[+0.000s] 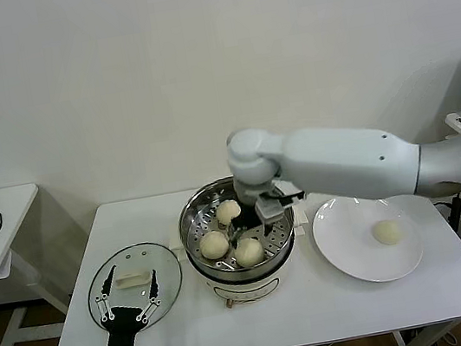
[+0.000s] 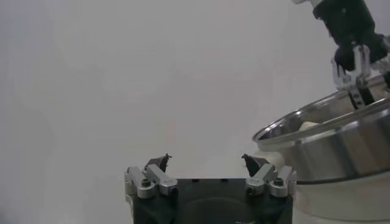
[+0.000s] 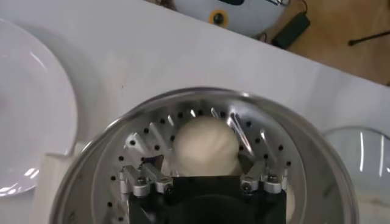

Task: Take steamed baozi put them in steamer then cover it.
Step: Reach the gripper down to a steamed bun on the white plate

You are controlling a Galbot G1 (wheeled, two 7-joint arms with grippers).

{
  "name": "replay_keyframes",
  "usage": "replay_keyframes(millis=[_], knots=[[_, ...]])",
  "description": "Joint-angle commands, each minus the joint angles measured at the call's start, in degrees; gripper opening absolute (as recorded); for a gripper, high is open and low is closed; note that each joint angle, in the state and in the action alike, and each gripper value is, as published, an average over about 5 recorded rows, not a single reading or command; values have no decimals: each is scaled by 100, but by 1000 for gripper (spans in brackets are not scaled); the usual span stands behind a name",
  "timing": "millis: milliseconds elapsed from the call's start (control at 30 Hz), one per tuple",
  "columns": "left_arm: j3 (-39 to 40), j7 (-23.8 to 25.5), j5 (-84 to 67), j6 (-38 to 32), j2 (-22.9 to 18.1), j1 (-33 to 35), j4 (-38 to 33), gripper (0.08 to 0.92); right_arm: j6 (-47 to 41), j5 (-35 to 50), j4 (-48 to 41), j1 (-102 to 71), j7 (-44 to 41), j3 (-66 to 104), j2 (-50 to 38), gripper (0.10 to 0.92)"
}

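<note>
Reaching into the steamer (image 1: 237,235) at table centre, the right gripper (image 1: 245,228) hangs among three baozi (image 1: 214,245); a fourth baozi (image 1: 386,232) lies on the right plate (image 1: 348,251). Left gripper (image 1: 127,296) hovers released over the cover (image 1: 134,286). Right wrist view: fingers (image 3: 159,163) spread around one bun (image 3: 205,146).

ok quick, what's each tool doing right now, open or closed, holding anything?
Left tool: open, empty, over the lid.
Right tool: open around a bun in the steamer.
</note>
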Motion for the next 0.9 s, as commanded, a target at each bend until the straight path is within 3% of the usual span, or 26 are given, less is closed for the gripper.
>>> replay_keyframes(millis=[33,200,333,533,900], knots=[[27,7,15,20,2,-13,-16,823,-1378,1213,-767,387,-235,751,-1164,823],[85,9,34,40,-3,-32,-44,823,-2794,2333,-1675,492,-332,358,-1820,823],[101,7,35,53,1,-31,-74,823,-3693,2532,-2264,278,-557,121,-2213,823],[104,6,36,57,10,-39,-73,823,-3825,2159,-3014,-319,-684,21,-2476,823],[95,5,44,62,-6,-37,-48,823,-3644,1483,-3423,-1618,-366,669,-2458,823]])
